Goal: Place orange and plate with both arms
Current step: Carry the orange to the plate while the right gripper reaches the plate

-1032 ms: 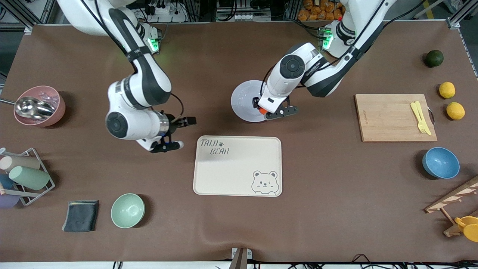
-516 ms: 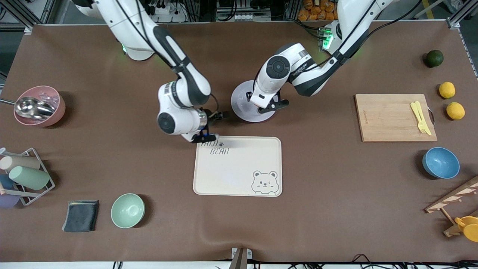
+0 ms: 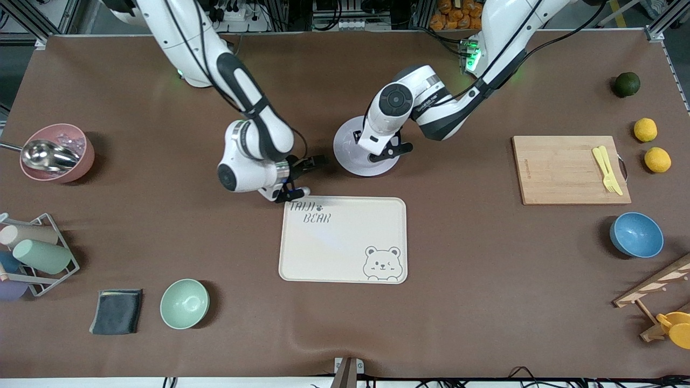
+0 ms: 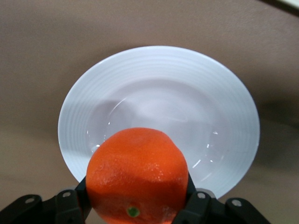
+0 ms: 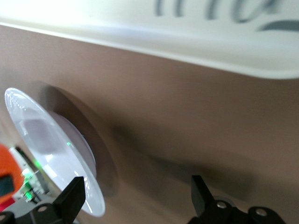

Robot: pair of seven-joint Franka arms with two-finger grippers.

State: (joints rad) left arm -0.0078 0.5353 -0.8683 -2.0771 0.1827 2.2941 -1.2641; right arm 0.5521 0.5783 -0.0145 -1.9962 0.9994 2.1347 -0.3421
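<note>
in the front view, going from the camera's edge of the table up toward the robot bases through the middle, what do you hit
bear-printed tray → right gripper, open, just past the tray's corner → plate → left gripper over the plate, shut on the orange

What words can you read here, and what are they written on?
"TAIJI BEAR", with a small paw print, on the cream tray, above a drawn bear face in its corner.
A small dark mark on the cutting board is too small to read.
Lettering on the left arm's wrist is too small to read.
The plate, the orange and the bowls show no writing.
</note>
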